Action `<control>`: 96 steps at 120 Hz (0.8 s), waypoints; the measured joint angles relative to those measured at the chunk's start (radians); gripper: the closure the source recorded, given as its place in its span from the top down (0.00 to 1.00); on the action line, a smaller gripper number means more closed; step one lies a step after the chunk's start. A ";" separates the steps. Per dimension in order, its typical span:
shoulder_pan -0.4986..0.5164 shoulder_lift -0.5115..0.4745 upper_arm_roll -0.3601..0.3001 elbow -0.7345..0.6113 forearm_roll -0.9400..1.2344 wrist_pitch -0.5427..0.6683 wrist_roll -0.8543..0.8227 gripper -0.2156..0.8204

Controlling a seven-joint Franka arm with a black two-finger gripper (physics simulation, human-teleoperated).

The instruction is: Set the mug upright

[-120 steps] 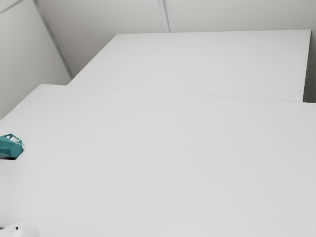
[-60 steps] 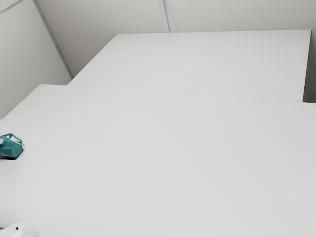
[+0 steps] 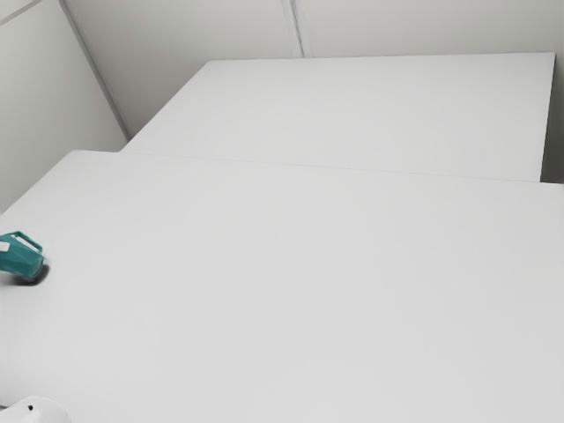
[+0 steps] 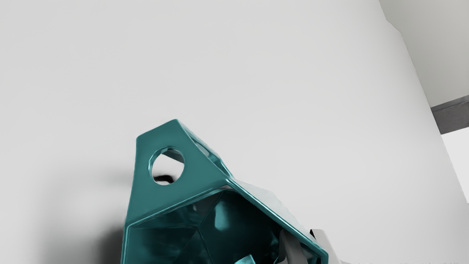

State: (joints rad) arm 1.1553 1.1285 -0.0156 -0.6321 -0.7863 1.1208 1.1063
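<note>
Teal and tilted, the mug [image 3: 21,259] hung over or leaned on the white table [image 3: 264,282] at the exterior view's left edge, mouth toward the gripper [image 4: 308,240], which pinched its wall, one finger inside. Its base slanted down toward that view's right, so standing it up likely meant swinging the base beneath the mouth, the handle [image 4: 146,194] on the upper side.
</note>
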 joint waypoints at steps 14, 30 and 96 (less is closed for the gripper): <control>0.000 -0.040 0.000 -0.037 -0.002 -0.021 -0.006 0.04; -0.028 -0.118 0.004 -0.093 0.011 -0.041 -0.020 0.03; -0.436 -0.821 0.002 -0.954 0.379 0.373 -0.085 0.03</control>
State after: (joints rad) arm 0.7189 0.3075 -0.0138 -1.5864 -0.4075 1.4936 1.0211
